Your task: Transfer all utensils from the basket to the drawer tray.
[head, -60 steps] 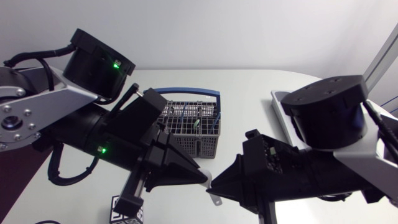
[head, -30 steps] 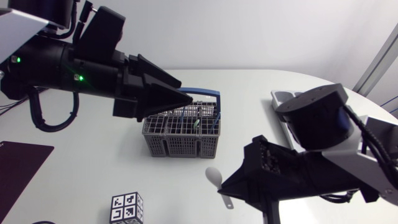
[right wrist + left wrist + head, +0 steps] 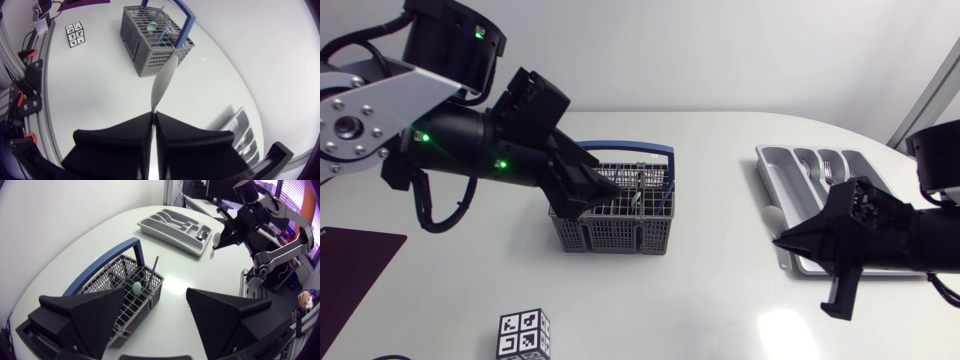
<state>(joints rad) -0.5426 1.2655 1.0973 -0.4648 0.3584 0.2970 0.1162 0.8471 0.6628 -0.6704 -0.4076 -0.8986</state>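
Holding utensils (image 3: 136, 286), basket (image 3: 620, 228) sits under spread left end effector (image 3: 156, 291); right end effector (image 3: 153, 114) pinches spoon (image 3: 163, 82).

A black-and-white patterned cube (image 3: 524, 336) on the white table (image 3: 720, 290) (dark mat (image 3: 355, 256) at its left edge)

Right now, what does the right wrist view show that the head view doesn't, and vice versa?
Closer in the right wrist view: the white spoon clamped in the right end effector, pointing toward the basket. Only the head view: the left end effector over the basket, and the drawer tray compartments. Both: the basket with its blue handle, the marker cube, and part of the drawer tray.
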